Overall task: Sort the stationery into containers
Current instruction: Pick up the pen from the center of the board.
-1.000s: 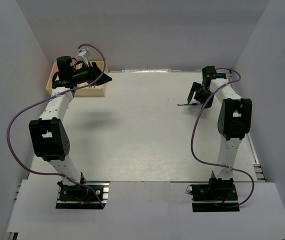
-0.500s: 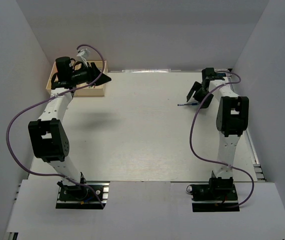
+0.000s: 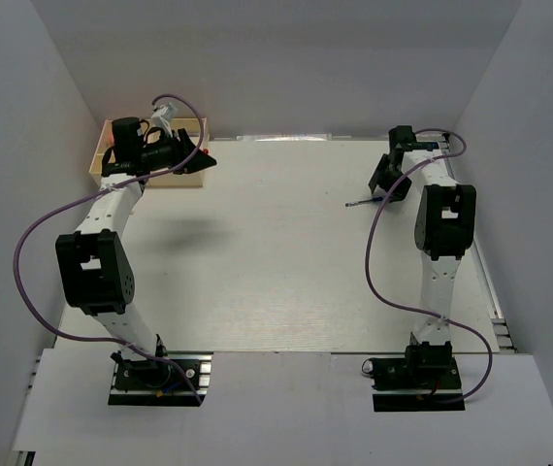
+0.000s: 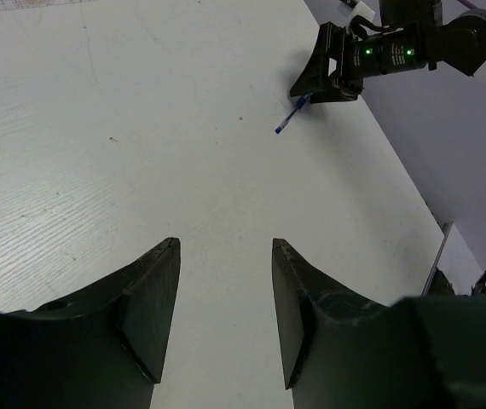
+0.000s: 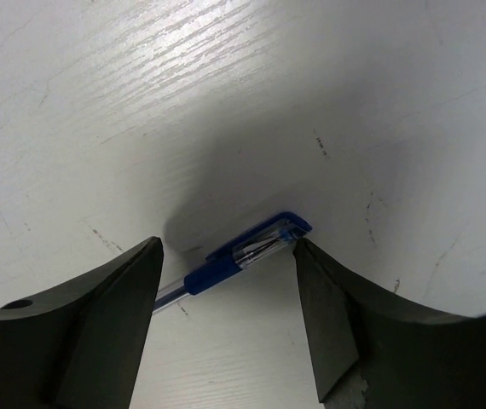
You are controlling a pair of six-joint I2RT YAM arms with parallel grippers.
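One blue, clear-barrelled pen (image 5: 230, 262) lies inside the wide-open right pincer (image 5: 226, 247); the left pincer (image 4: 224, 244) gapes too.

Pen (image 5: 236, 258) btwn right claw's (image 5: 226, 256) jaws; tray (image 3: 191, 176) far-left.

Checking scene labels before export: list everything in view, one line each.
pen: 1, blue, lying on the table between the right gripper's fingers
tray: 1, cream, far left corner, mostly hidden by the left gripper
table: 1, white
cables: 2, purple, one along each arm
left gripper: 1, black, open, over the tray
right gripper: 1, black, open, straddling the pen
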